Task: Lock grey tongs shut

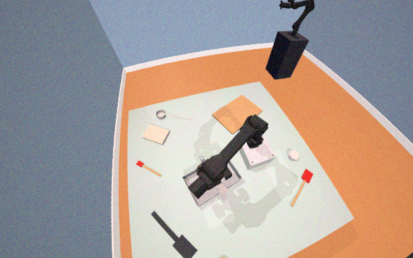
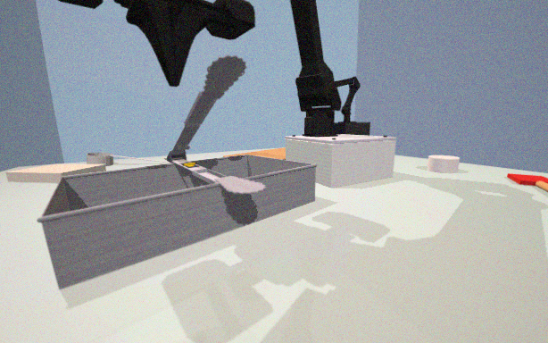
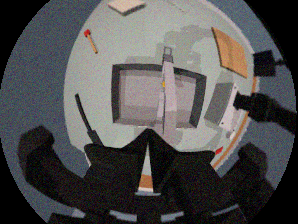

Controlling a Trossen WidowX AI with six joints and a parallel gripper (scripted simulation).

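The grey tongs (image 2: 203, 104) (image 3: 168, 92) lie open across the grey roasting tin (image 1: 209, 198) (image 2: 134, 228) (image 3: 136, 92). One arm rests on the tin's rims. The other arm stands up at a slant from the hinge at the tin's far rim. In the top view the arm hides most of them. My gripper (image 1: 198, 189) (image 2: 173, 80) (image 3: 148, 131) is shut with nothing between its fingers. It points down and hangs above the tin, clear of the tongs. The wooden board (image 1: 237, 113) (image 2: 268, 153) (image 3: 230, 51) lies beyond the tin, next to my base.
My white base block (image 1: 260, 156) (image 2: 344, 161) stands beside the tin. Around it lie a pale board (image 1: 155, 134) (image 2: 49, 171), two red spatulas (image 1: 148, 168) (image 1: 303, 185), a black spatula (image 1: 175, 235), a small sieve (image 1: 161, 114) and a white puck (image 1: 293, 154) (image 2: 443, 163).
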